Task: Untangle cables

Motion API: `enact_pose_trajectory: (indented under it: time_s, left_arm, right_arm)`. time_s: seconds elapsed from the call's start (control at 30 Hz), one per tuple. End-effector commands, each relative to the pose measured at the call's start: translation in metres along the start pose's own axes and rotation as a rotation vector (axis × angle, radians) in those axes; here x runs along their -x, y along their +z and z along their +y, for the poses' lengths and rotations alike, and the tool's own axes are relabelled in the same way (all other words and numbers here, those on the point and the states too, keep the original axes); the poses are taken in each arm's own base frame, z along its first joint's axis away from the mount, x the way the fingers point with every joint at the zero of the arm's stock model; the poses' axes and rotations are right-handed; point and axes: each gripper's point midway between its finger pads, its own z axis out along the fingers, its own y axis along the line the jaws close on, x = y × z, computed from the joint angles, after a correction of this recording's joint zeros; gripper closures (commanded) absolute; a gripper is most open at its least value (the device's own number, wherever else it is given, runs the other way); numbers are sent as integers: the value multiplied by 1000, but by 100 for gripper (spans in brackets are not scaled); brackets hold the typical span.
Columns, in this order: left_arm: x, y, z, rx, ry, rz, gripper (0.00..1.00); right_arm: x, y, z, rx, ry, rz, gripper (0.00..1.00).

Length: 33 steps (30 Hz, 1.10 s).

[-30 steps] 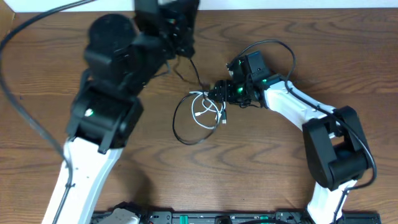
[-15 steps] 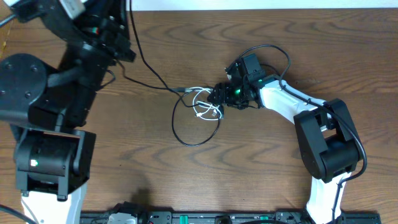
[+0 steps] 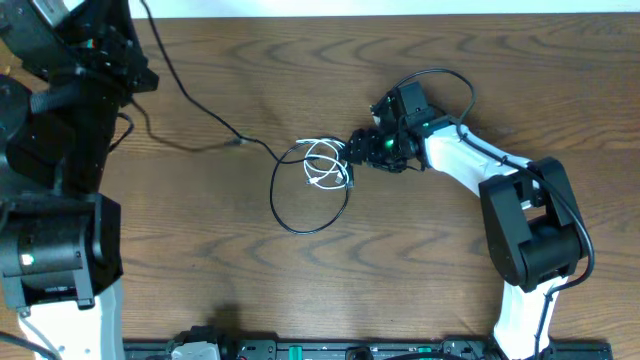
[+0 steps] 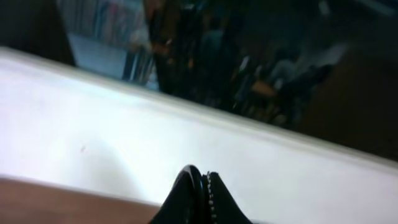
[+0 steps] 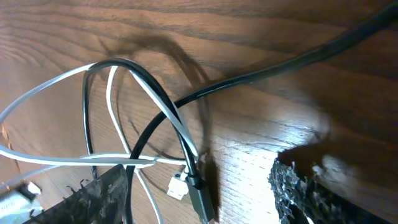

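A tangle of cables lies mid-table: a black cable loop [image 3: 300, 225] with a short white cable [image 3: 322, 165] bunched on its top right. One black cable [image 3: 195, 100] runs from the tangle up left to my raised left arm [image 3: 90, 60]; a plug end [image 3: 238, 143] lies on the table. My left gripper [image 4: 200, 186] is shut, with a thin black strand pinched between the fingers. My right gripper [image 3: 352, 150] is open at the tangle's right edge. In the right wrist view its fingers [image 5: 199, 193] straddle a black plug [image 5: 200, 196], a white plug [image 5: 178, 185] and crossing strands [image 5: 158, 102].
The wooden table [image 3: 420, 260] ends at a white wall along the back [image 3: 400, 8]. My right arm's own thick black wire [image 3: 455, 78] arches above its wrist. The raised left arm fills the left side.
My left arm swung far to the left and up, drawing a black cable out of the tangle toward the upper left. The tangle loosened a little. The right gripper stayed by it.
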Motion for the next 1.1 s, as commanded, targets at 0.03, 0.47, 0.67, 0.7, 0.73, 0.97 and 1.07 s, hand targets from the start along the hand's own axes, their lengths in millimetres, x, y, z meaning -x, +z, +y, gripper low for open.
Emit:
enact_pose_trajectory:
  time_s: [0.03,0.47,0.67,0.7,0.73,0.97,1.07]
  left_arm:
    - [-49,5,-21,-186,47,216,92]
    - [-181,-25,-38,-409,-233,836,93]
    - [-161,-43,-58,-517,-241,788,92]
    - [-156,-47,-60,-527,-241,775,93]
    - [-152,-51,-61,-533,-239,762,93]
    - [-122,-74,-51,-475,-197,635,93]
    - [-110,-80,-34,-370,-163,567,93]
  right_arm:
    - [-16,19,-46,-131,19,39,27]
    - [-16,19,-47,-134,21,42,27]
    - [-16,19,-48,-142,21,39,27]
    - [-16,19,-48,-144,21,38,27]
    - [-16,19,-49,-146,22,38,27]
    - [-16,19,-49,-148,23,38,28]
    - [-17,19,-49,-148,20,40,27]
